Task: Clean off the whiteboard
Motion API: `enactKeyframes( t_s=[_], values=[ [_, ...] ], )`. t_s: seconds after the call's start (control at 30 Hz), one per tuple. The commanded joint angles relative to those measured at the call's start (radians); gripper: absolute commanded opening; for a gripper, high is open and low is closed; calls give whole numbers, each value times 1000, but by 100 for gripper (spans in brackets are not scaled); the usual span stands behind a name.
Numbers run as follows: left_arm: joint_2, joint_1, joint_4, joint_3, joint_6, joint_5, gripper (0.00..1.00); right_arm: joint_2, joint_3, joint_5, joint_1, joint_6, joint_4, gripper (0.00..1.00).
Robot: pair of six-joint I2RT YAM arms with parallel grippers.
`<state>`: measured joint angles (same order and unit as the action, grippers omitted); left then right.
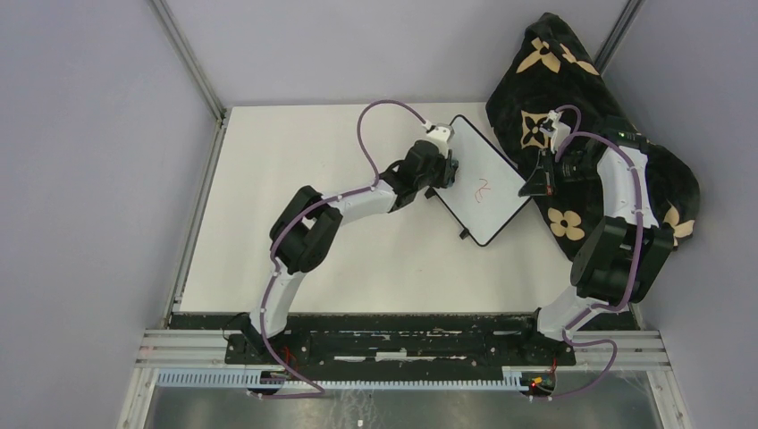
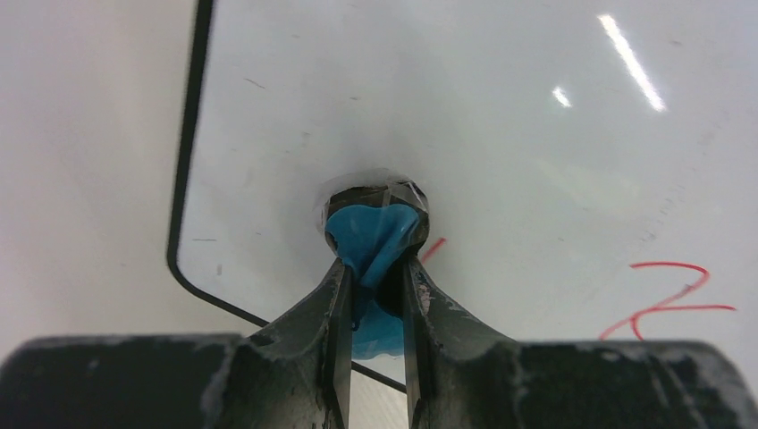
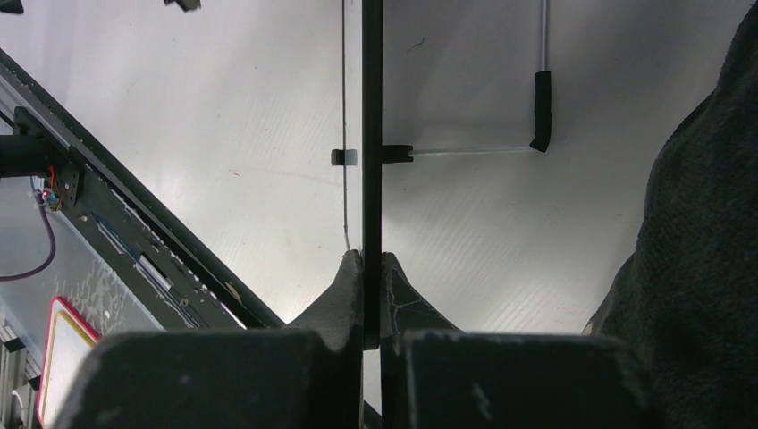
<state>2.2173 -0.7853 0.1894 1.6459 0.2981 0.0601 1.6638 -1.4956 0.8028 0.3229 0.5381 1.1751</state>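
Observation:
The whiteboard [image 1: 474, 152] lies tilted on the table's far right, with a red scribble [image 1: 484, 189] near its middle. My left gripper [image 1: 450, 170] is over the board's left part, shut on a blue eraser [image 2: 374, 234] whose dark round pad presses on the white surface [image 2: 501, 134]. A red scribble [image 2: 666, 299] lies to the eraser's right and a short red stroke [image 2: 433, 248] just beside it. My right gripper [image 1: 539, 183] is shut on the board's right edge; the thin black frame [image 3: 372, 107] runs between its fingers [image 3: 373, 259]. A black foot [image 3: 542, 98] shows under the board.
A black blanket with tan flowers [image 1: 572, 80] is heaped at the far right, right behind the right arm and close to the board's edge [image 3: 706, 223]. The black base rail [image 1: 393, 344] runs along the near edge. A metal frame post [image 1: 192, 63] borders the left.

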Motion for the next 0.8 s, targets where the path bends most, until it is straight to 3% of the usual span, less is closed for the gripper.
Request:
enactKeyframes(
  t_s=[0.0,0.27,0.77],
  values=[
    [-62,-105,44,-30,53,-91,3,-14,-21,28,-27,65,17,1],
    [-111,-108,53,-81,20,-34,3,-16,-22,30,-26,62,18,1],
    [-99,23,7,-85,-2,-12,3,-24,-17,27,-27,64,19,1]
  ],
)
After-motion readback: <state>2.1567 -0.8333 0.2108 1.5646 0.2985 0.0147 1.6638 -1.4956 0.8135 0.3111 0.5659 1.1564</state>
